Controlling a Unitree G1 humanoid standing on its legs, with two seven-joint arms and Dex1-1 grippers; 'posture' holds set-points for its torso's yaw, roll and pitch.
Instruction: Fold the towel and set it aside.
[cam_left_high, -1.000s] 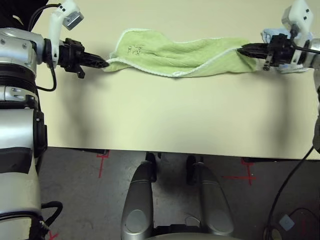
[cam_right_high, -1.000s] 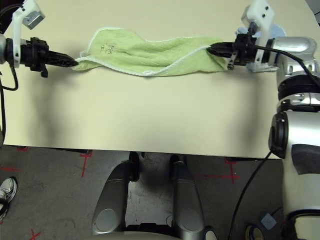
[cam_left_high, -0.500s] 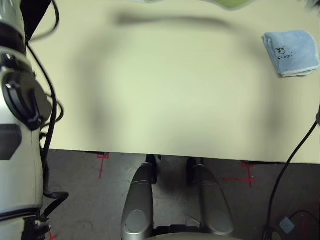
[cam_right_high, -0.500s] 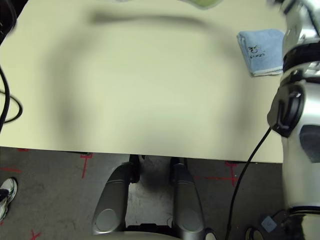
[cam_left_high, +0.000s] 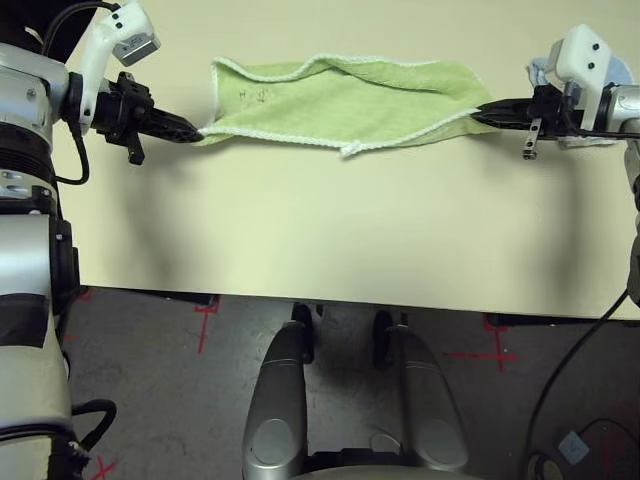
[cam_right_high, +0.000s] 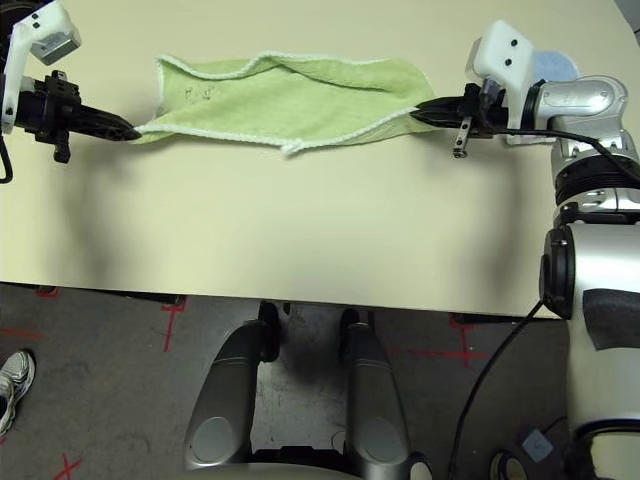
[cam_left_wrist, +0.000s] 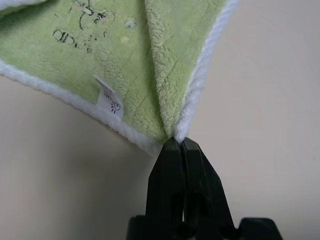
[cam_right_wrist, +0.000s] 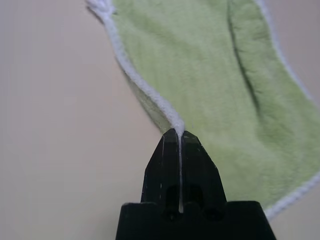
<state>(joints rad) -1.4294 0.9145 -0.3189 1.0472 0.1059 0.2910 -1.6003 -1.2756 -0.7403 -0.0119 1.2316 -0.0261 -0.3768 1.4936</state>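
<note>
The lime-green towel (cam_left_high: 340, 100) with white edging lies stretched across the far part of the table, folded over on itself along its length. A small dark motif (cam_left_wrist: 80, 30) and a white tag (cam_left_wrist: 107, 102) show near its left end. My left gripper (cam_left_high: 193, 133) is shut on the towel's left corner (cam_left_wrist: 175, 136). At the other end my right gripper (cam_left_high: 478, 114) is shut on the right corner (cam_right_wrist: 176, 125). The cloth is pulled fairly taut between the two.
A light blue folded cloth (cam_right_high: 553, 68) lies at the far right, mostly hidden behind my right wrist. The cream table (cam_left_high: 340, 230) runs wide and bare toward its front edge (cam_left_high: 340, 302). A black cable hangs off the right side.
The towel went up and out of view half a second ago and is back down on the table, now flatter and more spread. Both grippers stay shut on its corners, slightly farther apart.
</note>
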